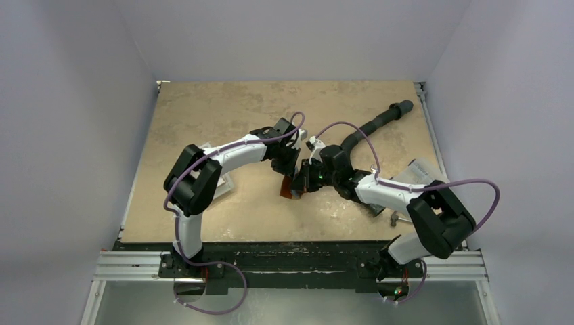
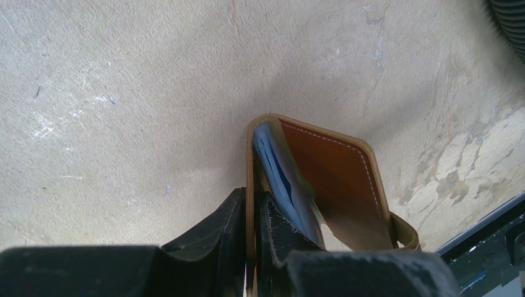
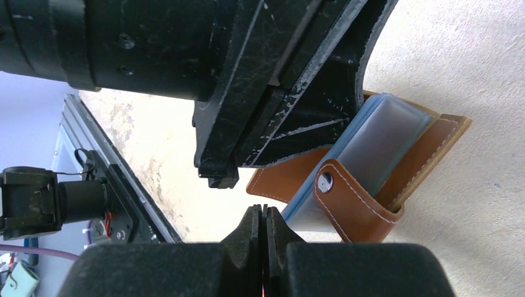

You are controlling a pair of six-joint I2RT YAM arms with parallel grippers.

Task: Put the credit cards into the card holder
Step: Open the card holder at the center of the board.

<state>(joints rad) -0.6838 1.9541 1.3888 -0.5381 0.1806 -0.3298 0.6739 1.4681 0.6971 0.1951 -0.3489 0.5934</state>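
The card holder (image 1: 292, 188) is a brown leather wallet held up off the tan table between the two arms. My left gripper (image 2: 251, 195) is shut on the tan edge of one wallet flap (image 2: 334, 179). Bluish credit cards (image 2: 278, 170) sit inside the fold, right beside the inner finger. In the right wrist view the cards (image 3: 387, 139) look pale grey, tucked in the card holder (image 3: 356, 207) behind its strap and snap button. My right gripper (image 3: 265, 210) is shut with nothing between its pads, just left of the wallet. The left gripper's fingers (image 3: 297, 124) are lower than the right gripper's.
A black corrugated hose (image 1: 379, 122) runs across the back right of the table. A clear plastic box (image 1: 416, 172) lies by the right arm. The metal rail (image 1: 291, 261) with both arm bases borders the near edge.
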